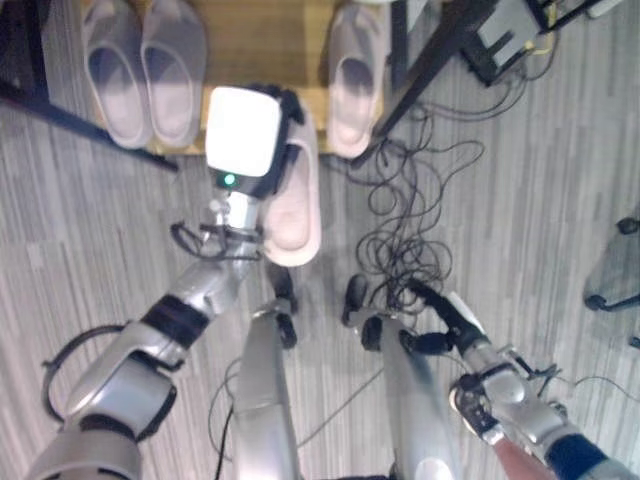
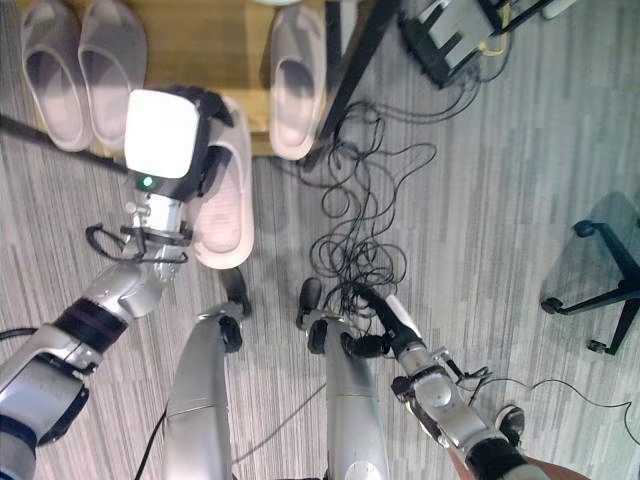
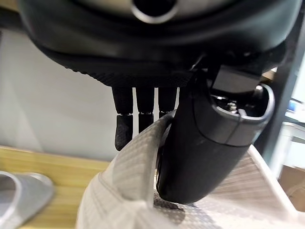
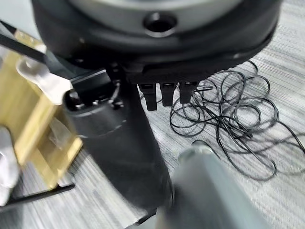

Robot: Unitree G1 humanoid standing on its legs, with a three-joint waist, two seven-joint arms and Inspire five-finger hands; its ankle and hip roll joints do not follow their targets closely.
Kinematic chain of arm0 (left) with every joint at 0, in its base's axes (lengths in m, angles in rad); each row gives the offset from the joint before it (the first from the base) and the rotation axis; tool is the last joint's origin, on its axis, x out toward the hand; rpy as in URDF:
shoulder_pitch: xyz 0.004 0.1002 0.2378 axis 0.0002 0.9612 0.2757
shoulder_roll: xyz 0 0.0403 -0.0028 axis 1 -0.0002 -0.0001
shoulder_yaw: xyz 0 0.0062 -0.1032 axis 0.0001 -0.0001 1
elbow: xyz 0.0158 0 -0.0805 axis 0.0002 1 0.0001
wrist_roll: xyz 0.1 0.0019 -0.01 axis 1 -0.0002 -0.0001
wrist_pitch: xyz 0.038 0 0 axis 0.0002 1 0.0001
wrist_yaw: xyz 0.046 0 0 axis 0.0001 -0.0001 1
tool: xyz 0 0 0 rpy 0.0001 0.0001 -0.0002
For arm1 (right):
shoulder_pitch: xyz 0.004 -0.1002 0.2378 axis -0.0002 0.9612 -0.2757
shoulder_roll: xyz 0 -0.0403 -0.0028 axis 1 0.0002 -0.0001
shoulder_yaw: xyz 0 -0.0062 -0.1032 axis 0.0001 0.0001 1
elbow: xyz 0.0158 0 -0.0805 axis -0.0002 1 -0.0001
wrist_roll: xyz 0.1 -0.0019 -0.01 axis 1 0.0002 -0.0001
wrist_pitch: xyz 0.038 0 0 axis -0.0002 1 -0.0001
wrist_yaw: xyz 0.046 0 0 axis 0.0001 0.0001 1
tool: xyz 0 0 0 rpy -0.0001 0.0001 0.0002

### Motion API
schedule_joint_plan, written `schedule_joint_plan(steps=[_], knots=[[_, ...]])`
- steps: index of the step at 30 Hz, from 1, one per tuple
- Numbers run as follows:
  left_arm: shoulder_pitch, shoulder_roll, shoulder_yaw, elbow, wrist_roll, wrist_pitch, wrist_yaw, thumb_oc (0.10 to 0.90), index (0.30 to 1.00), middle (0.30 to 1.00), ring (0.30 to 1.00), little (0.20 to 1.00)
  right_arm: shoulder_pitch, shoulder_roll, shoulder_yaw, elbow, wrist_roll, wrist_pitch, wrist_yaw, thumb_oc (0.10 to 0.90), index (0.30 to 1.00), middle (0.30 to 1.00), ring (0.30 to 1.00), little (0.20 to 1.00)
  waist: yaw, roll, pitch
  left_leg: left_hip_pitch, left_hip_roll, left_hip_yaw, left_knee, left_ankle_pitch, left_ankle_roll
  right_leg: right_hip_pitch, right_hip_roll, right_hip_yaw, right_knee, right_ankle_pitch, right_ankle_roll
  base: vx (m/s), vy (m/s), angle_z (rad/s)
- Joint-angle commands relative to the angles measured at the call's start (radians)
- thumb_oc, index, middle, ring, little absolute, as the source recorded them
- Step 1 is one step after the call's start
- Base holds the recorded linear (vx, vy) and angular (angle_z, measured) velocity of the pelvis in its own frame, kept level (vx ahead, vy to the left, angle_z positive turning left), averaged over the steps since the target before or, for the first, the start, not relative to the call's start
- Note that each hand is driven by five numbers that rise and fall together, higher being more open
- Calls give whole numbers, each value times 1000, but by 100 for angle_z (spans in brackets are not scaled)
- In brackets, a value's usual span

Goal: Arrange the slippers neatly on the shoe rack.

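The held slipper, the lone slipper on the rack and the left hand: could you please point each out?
held slipper [image 1: 292, 215], left eye view, insole.
lone slipper [image 1: 353, 85], left eye view, strap.
left hand [image 3: 205, 143], left wrist view, thumb.

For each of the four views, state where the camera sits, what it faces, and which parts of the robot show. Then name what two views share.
Left eye view: on the head, looking down at the shoe rack, the left robot hand on a slipper, and both arms.
Right eye view: beside it, same scene; right robot hand low over the floor.
Left wrist view: on the left wrist, looking along thumb and fingers curled round the slipper.
Right wrist view: on the right wrist, facing loose cables.
Shared: both eyes and the left wrist view show the held slipper.
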Motion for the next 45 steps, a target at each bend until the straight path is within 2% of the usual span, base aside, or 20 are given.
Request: schedule_joint_plan(steps=[1, 3, 5, 6, 11, 12, 15, 16, 17, 18, 20, 22, 24, 28, 33, 34, 35, 38, 39, 45], knots=[[-14, -21, 77, -136, 42, -19, 123, 400, 300, 300, 300, 300, 13, 2, 31, -86, -28, -71, 25, 800, 900, 900, 900, 900, 15, 36, -22, -36, -1, -8, 71, -82, 48, 77, 19, 64, 18, -75, 94, 102, 209, -31], [-5, -27, 66, -131, 54, -10, 129, 400, 300, 300, 300, 300, -17, 39, 48, -36, -67, -63, 10, 800, 900, 900, 900, 900, 23, 32, -22, -34, -32, 2, 118, -155, 104, 85, -2, 94, 91, -57, 122, 235, 357, -41], [-3, -27, 62, -132, 59, -10, 130, 400, 300, 300, 300, 300, -11, 47, 52, -37, -80, -65, 4, 800, 900, 900, 900, 900, 21, 26, -22, -18, -46, 11, 124, -184, 126, 73, -16, 104, 141, -32, 142, 196, 269, -36], [-3, -17, 58, -146, 45, -7, 136, 400, 300, 300, 300, 300, -28, 59, 58, -31, -84, -59, -18, 800, 900, 900, 900, 900, 14, 33, -22, -10, -55, 9, 145, -217, 157, 11, -48, 124, 232, 67, 162, 181, 232, -21], [-17, -30, 70, -139, 25, -4, 145, 400, 300, 300, 300, 300, -41, 72, 56, -53, -102, -60, -51, 800, 900, 900, 900, 900, -4, 32, -22, 0, -73, 13, 186, -248, 150, -67, -51, 121, 123, 70, 145, 170, 70, -8], [-31, -32, 66, -134, 23, -1, 152, 400, 300, 300, 300, 300, -55, 66, 62, -55, -110, -59, -58, 800, 900, 900, 900, 900, -5, 34, -22, 9, -79, 20, 188, -268, 143, -103, -87, 107, 27, 98, 154, 195, -15, -13], [-20, -41, 60, -132, 26, 12, 158, 400, 300, 300, 300, 300, -50, 53, 68, -59, -148, -50, -77, 800, 900, 900, 900, 900, -15, 41, -22, -15, -83, 12, 283, -311, 153, -108, -95, 149, -26, 132, 179, 159, -65, -11], [-36, -57, 63, -136, 25, 14, 169, 400, 300, 300, 300, 300, -46, 38, 80, -73, -171, -53, -79, 800, 900, 900, 900, 900, -19, 52, -22, -44, -92, -11, 322, -316, 162, -125, -39, 182, 23, 101, 167, 79, -88, 8], [-37, -58, 63, -135, 25, 14, 170, 400, 300, 300, 300, 300, -46, 37, 79, -74, -171, -52, -79, 800, 900, 900, 900, 900, -19, 53, -22, -48, -91, -12, 328, -319, 160, -128, -39, 181, 29, 96, 165, 79, -151, 33], [-61, -55, 61, -121, 29, 21, 170, 400, 300, 300, 300, 300, -54, 18, 86, -88, -186, -53, -70, 800, 900, 900, 900, 900, -20, 57, -22, -65, -100, -26, 362, -323, 164, -139, -10, 183, 75, 51, 144, 52, -88, 39], [-76, -42, 73, -120, 35, 31, 168, 400, 300, 300, 300, 300, -62, -2, 79, -111, -209, -53, -73, 800, 900, 900, 900, 900, -15, 65, -22, -108, -100, -46, 424, -343, 162, -162, -4, 173, 134, -5, 116, 75, -143, 32], [-82, -37, 77, -126, 37, 35, 164, 400, 300, 300, 300, 300, -59, -12, 69, -135, -221, -57, -80, 800, 900, 900, 900, 900, -18, 67, -22, -138, -97, -54, 463, -355, 159, -177, 1, 171, 159, -23, 109, 44, -130, 23], [-128, 0, 92, -142, 36, 44, 166, 400, 300, 300, 300, 300, -59, -56, 19, -215, -222, -69, -102, 800, 900, 900, 900, 900, -17, 65, -22, -221, -78, -81, 581, -400, 168, -240, 19, 173, 253, -73, 77, 49, -124, 8], [-187, 45, 97, -142, 35, 56, 161, 400, 300, 300, 300, 300, -50, -107, -48, -325, -196, -89, -115, 800, 900, 900, 900, 900, -11, 68, -22, -299, -51, -117, 723, -454, 181, -303, 28, 178, 371, -138, 46, 68, -76, -12], [-333, 142, 78, -112, -2, 83, 164, 400, 300, 300, 300, 300, -15, -158, -177, -484, -159, -116, -184, 800, 900, 900, 900, 900, -10, 70, -22, -472, -11, -174, 1052, -573, 204, -462, 51, 160, 674, -272, -5, 120, -88, -13], [-339, 142, 75, -111, -3, 83, 165, 400, 300, 300, 300, 300, -13, -158, -182, -488, -158, -114, -183, 800, 900, 900, 900, 900, -8, 71, -22, -481, -11, -175, 1060, -575, 204, -470, 51, 158, 682, -275, -8, 175, -51, -4], [-405, 161, 40, -88, -10, 93, 161, 400, 300, 300, 300, 300, -10, -184, -203, -542, -131, -124, -173, 800, 900, 900, 900, 900, -14, 71, -22, -532, -6, -184, 1163, -610, 211, -527, 55, 162, 790, -308, -17, 149, -33, -4], [-458, 160, 4, -46, -27, 99, 139, 400, 300, 300, 300, 300, -12, -209, -221, -598, -120, -124, -156, 800, 900, 900, 900, 900, -16, 71, -22, -595, 0, -195, 1260, -636, 216, -593, 59, 163, 888, -340, -30, 149, -24, -9], [-498, 159, -40, -2, -37, 100, 115, 400, 300, 300, 300, 300, 6, -227, -217, -626, -91, -118, -133, 800, 900, 900, 900, 900, -20, 61, -22, -614, 5, -201, 1322, -663, 216, -630, 63, 173, 969, -360, -35, 177, -27, -9], [-600, 146, -142, 181, -91, 106, 92, 400, 300, 300, 300, 300, 69, -281, -234, -749, -42, -144, -84, 800, 900, 900, 900, 900, -41, 8, -22, -614, 10, -181, 1399, -712, 223, -668, 73, 244, 1074, -405, -53, 100, -23, -5]])
